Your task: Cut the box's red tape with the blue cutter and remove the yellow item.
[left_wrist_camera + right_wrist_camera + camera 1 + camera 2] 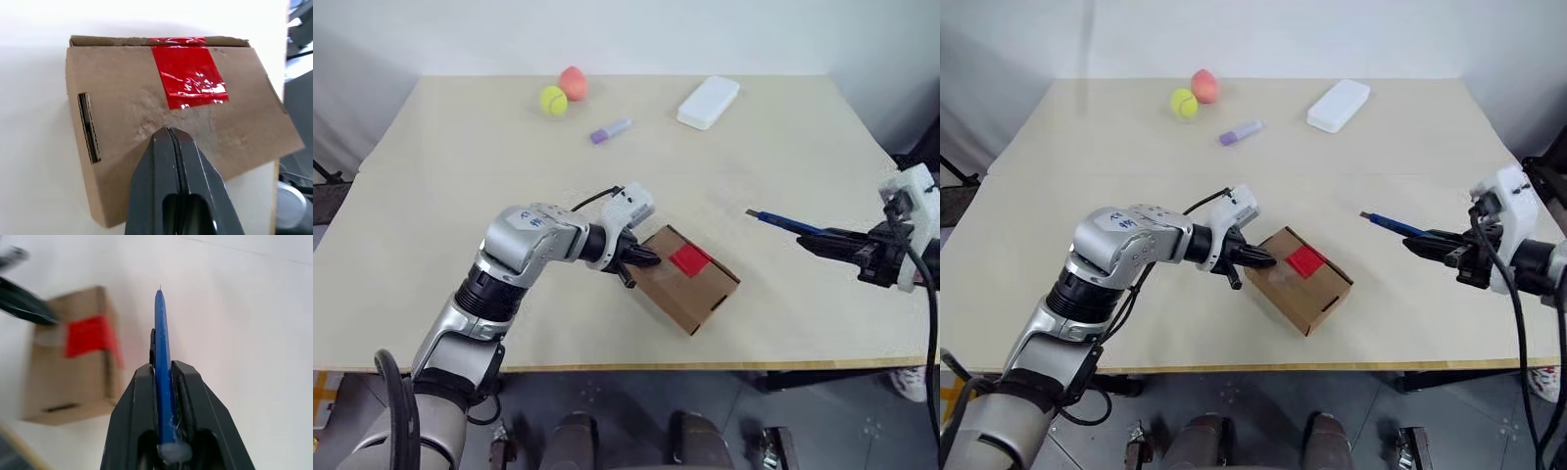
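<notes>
Left gripper (644, 258) on box (690, 286), red tape (690, 258) cut

1. box (685, 282): small brown cardboard carton, closed, sits skewed on the table near the front edge. Narrow slot in one side, top face dented.
2. red tape (690, 258): short bright red strip, glossy and wrinkled, stuck on the top face and folding over one edge. Looks cut.
3. blue cutter (788, 223): slim dark-blue stick, held off the table right of the box, well apart from it, tip pointing toward it, near level.
</notes>
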